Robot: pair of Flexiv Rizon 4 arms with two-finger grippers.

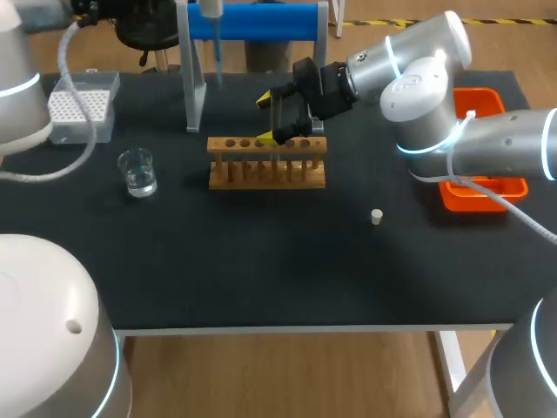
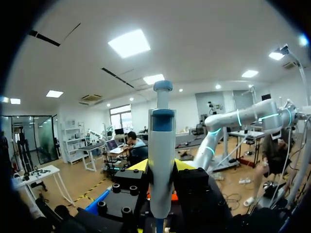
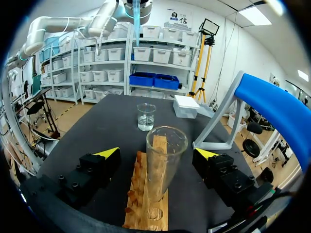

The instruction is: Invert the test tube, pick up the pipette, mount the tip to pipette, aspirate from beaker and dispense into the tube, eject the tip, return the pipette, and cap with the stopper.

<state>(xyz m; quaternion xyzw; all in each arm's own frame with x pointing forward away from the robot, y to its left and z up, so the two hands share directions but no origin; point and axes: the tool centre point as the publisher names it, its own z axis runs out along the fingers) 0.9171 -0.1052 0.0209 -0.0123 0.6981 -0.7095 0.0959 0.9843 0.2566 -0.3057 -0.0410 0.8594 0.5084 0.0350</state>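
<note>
Right gripper (image 1: 271, 119) hovered over wooden rack (image 1: 266, 164), fingers spread wide either side of test tube (image 3: 164, 160), which stood upright in rack, open end up. Left gripper (image 2: 162, 167) clamped pipette (image 2: 162, 145) behind rack's left end. Beaker (image 1: 137, 171) left of rack; stopper (image 1: 377, 217) right-front of it.

the right gripper (image 3: 158, 153) hangs with fingers spread over the wooden rack (image 3: 146, 208), a clear gap on either side of the upright test tube (image 3: 164, 160) between them. ahead of it the rack runs on, then bare black table (image 3: 107, 126) up to the beaker (image 3: 146, 116) and white tip box (image 3: 186, 107). the blue-barred stand (image 3: 277, 107) rises near one finger's outer side; the other finger's side is open. the pipette (image 3: 135, 12), clamped in the left gripper (image 2: 161, 165), hangs high ahead.
</note>
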